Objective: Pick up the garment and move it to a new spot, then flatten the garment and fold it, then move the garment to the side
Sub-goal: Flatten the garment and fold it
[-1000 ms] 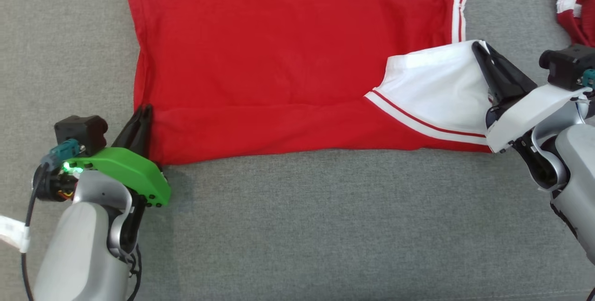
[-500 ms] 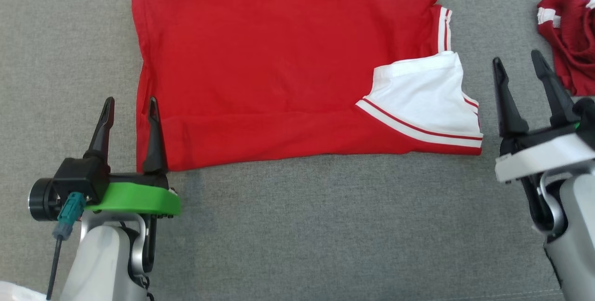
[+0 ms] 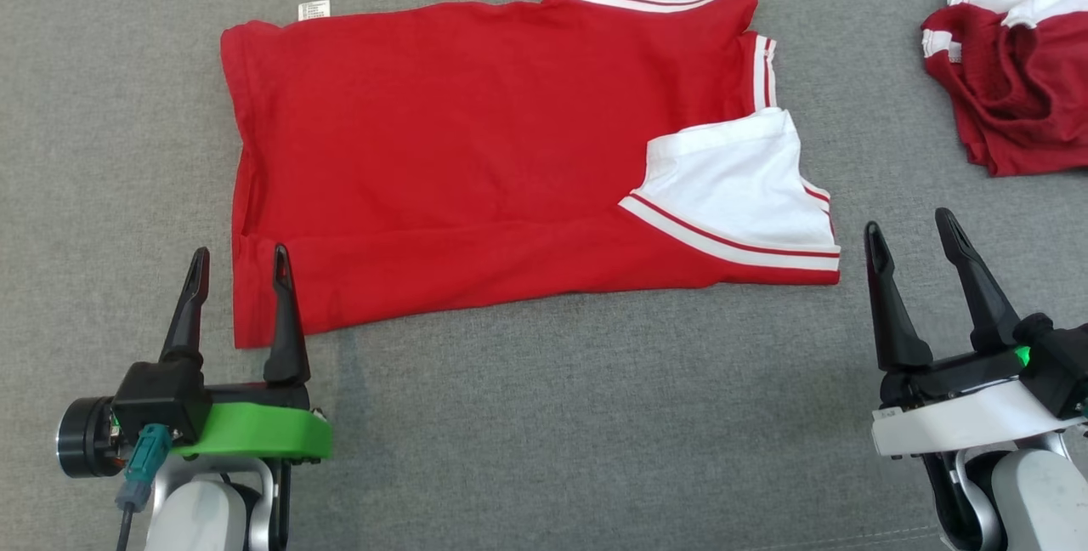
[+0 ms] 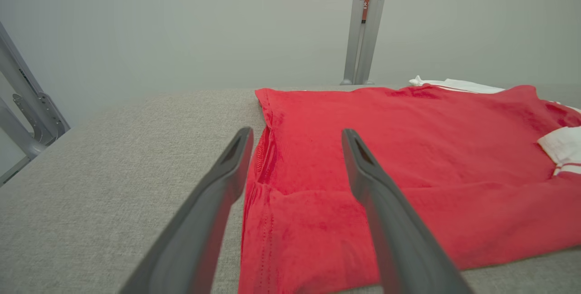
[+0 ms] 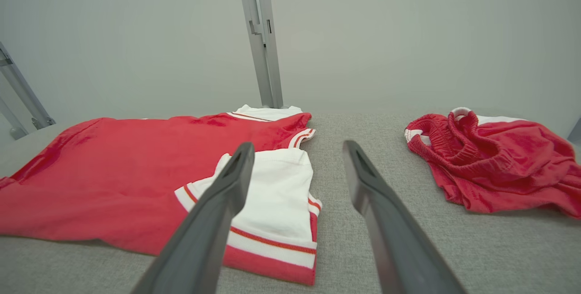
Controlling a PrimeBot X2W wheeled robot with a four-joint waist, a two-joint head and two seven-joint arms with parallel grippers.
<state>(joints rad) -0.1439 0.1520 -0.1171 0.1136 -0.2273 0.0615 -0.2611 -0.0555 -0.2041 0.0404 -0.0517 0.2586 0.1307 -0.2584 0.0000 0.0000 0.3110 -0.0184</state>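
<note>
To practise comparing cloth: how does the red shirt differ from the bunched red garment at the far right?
The red shirt lies spread flat, its near edge folded over; the bunched garment sits crumpled in a heap. The shirt covers far more of the grey surface than the bunched garment. The shirt looks brighter red, the bunched garment darker. Both are red with white trim.
</note>
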